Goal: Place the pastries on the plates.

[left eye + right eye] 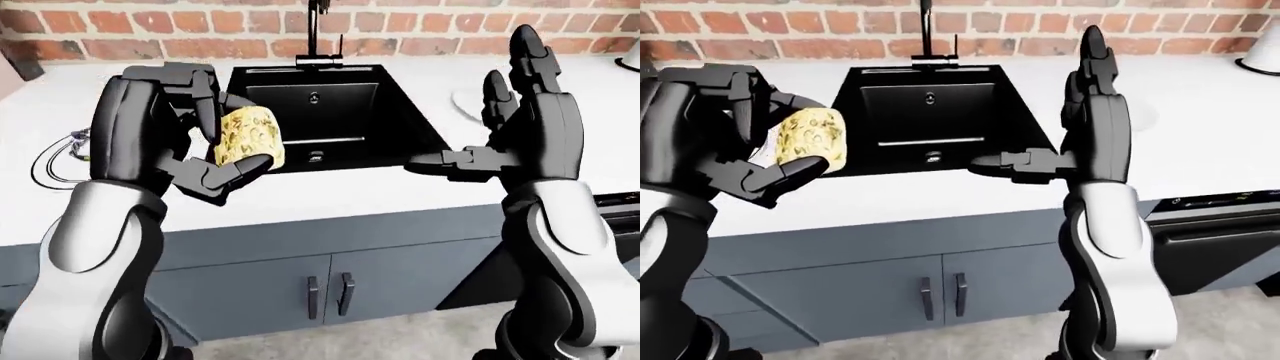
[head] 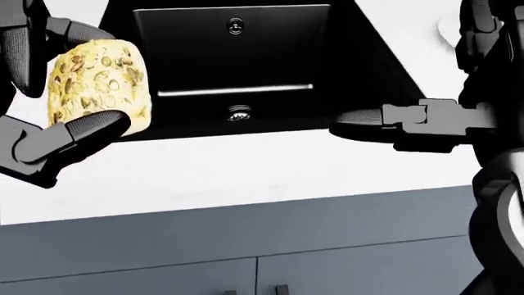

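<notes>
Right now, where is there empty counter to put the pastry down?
Bare white counter runs along the view's bottom side of the black sink, between the left hand, which grips the pastry, and the open right hand. It is tighter at the view's right, by a white plate partly hidden behind that hand.

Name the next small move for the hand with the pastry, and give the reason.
Probably carry the pastry, gripped in the left hand, rightward across the sink toward the white plate half hidden behind the open right hand. It hangs over the sink's left edge, not over any plate.
</notes>
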